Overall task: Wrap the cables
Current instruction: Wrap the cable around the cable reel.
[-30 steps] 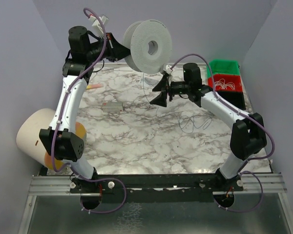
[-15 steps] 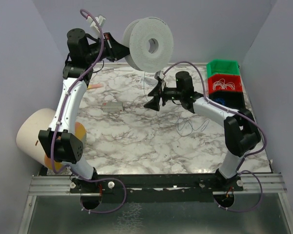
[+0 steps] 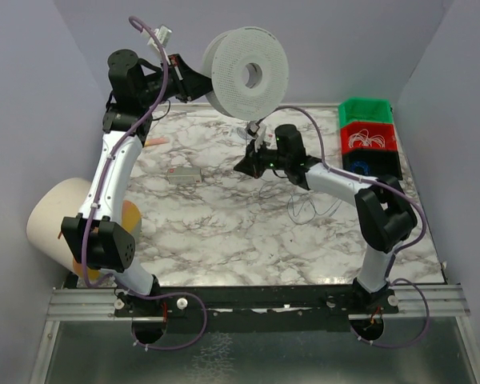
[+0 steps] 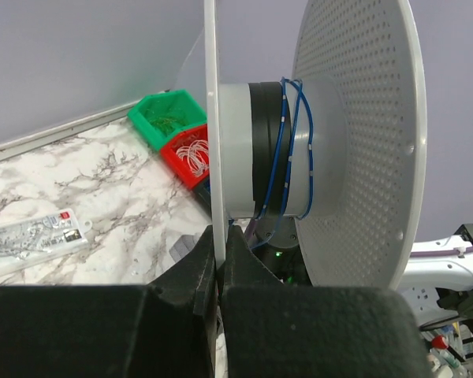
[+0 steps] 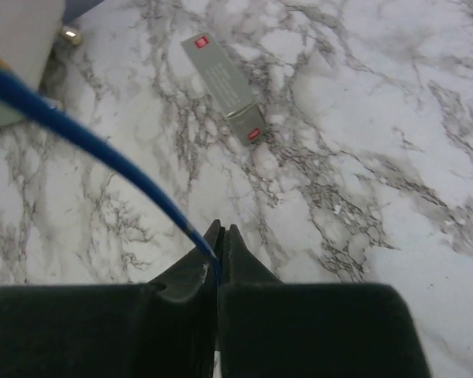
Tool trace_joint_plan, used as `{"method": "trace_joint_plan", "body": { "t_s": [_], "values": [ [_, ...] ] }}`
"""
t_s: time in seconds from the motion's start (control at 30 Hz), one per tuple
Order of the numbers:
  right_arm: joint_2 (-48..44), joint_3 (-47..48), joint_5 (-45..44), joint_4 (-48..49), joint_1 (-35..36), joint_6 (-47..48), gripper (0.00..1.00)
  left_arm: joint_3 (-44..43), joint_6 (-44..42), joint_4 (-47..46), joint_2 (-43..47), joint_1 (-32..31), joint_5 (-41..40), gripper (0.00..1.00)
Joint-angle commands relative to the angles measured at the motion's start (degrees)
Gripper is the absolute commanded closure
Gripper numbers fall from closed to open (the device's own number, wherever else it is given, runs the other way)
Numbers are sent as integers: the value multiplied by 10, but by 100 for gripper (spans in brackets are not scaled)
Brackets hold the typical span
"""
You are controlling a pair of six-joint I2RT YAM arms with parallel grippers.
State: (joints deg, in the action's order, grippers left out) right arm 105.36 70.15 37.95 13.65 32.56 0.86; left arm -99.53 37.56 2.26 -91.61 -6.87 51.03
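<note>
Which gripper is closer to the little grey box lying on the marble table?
Right. The right gripper, pinching the blue cable, hangs just right of the grey box; the left gripper is raised beyond it, clamped on the white spool.

One perforated spool (image 3: 248, 74), one blue cable (image 4: 286, 150), three bins (image 3: 370, 138), one grey box (image 3: 183, 175), two arms (image 3: 116, 164).
</note>
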Motion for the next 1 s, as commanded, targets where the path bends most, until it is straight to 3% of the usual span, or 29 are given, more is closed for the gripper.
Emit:
{"method": "trace_joint_plan", "body": {
  "t_s": [0.0,0.1,0.33,0.47,0.7,0.8,0.97],
  "values": [
    [-5,6,-131,9,-18,-78,100,-1,5,-33,32,1,15,100],
    [-17,-5,-112,23,-66,-133,99,-5,-29,5,32,0,21,100],
    [-52,20,14,-31,-180,-149,100,-33,-235,181,40,0,-25,100],
    [-59,81,119,-128,-216,-106,100,-23,-313,224,48,-3,-63,100],
    [-75,198,231,-290,-219,-71,100,16,-469,287,55,-54,-192,100],
    [-73,225,278,-277,-219,-127,100,42,-502,289,59,-77,-233,100],
    [-69,231,304,-149,-219,-262,100,66,-533,292,58,-105,-280,100]
  ]
}}
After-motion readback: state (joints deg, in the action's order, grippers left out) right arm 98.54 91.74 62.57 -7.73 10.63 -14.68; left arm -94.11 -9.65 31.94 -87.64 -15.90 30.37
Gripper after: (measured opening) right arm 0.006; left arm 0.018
